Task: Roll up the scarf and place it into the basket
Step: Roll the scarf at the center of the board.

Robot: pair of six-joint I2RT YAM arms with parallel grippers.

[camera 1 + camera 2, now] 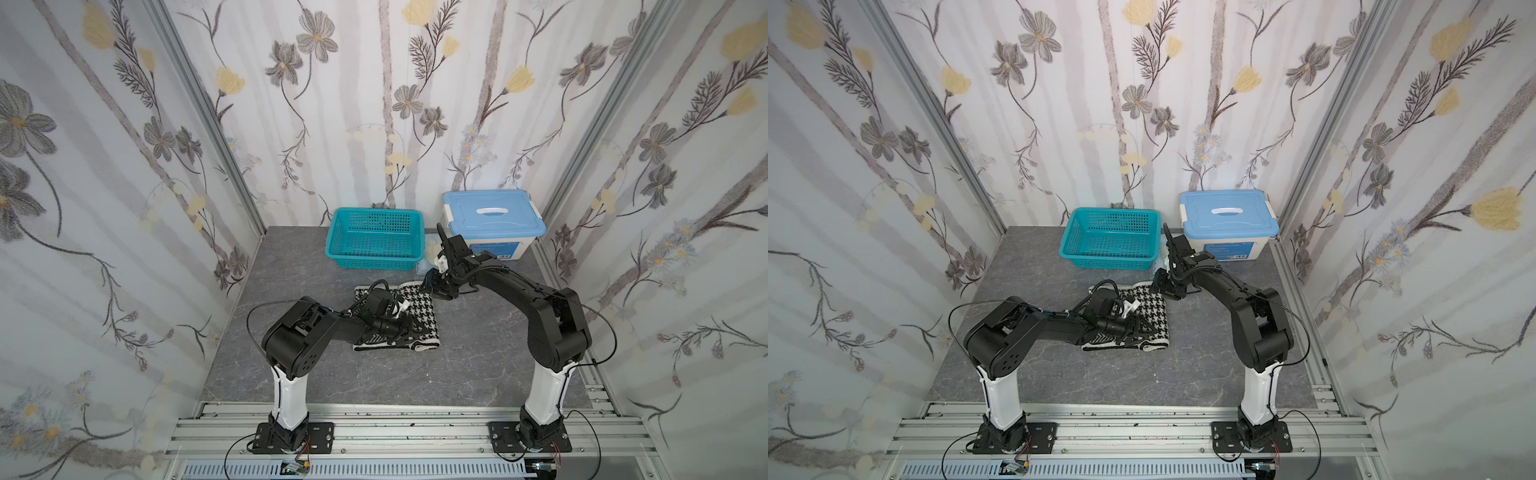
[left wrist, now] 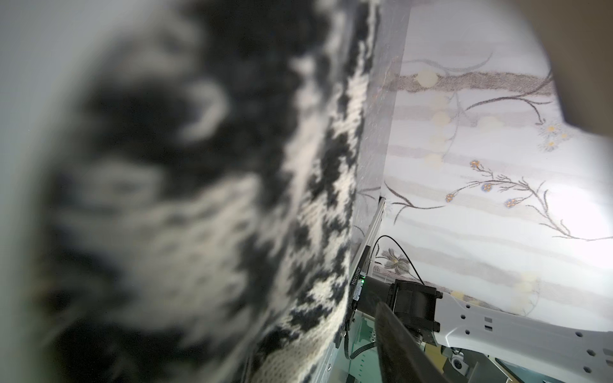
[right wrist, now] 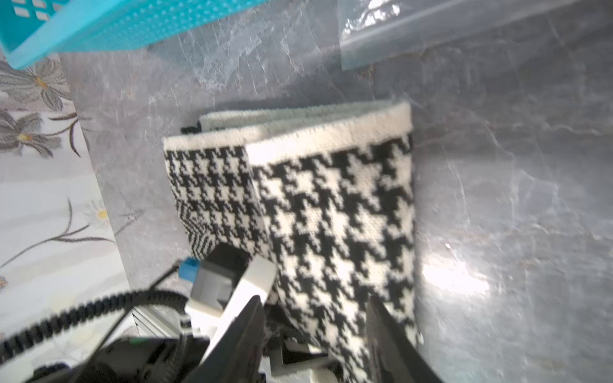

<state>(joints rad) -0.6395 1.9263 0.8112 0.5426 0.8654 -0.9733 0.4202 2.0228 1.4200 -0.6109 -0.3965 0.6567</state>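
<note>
The scarf (image 1: 415, 309) (image 1: 1152, 311) lies folded in layers at mid-table, houndstooth face up with cream edges (image 3: 331, 205). The teal basket (image 1: 376, 262) (image 1: 1104, 259) stands behind it, and its wall shows in the right wrist view (image 3: 99, 30). My right gripper (image 1: 430, 283) (image 3: 315, 331) hangs open just over the scarf's far right corner, fingers apart and gripping nothing. My left gripper (image 1: 409, 332) lies low across the scarf's near end. In the left wrist view the scarf (image 2: 199, 199) fills the left part of the picture. One finger (image 2: 398, 348) shows with a gap beside the cloth; the other is hidden.
A white box with a blue lid (image 1: 492, 220) stands at the back right. A clear plastic bag (image 1: 430, 253) (image 3: 398, 30) with a pale yellow lump lies between basket and box, close to my right wrist. Patterned walls close in three sides.
</note>
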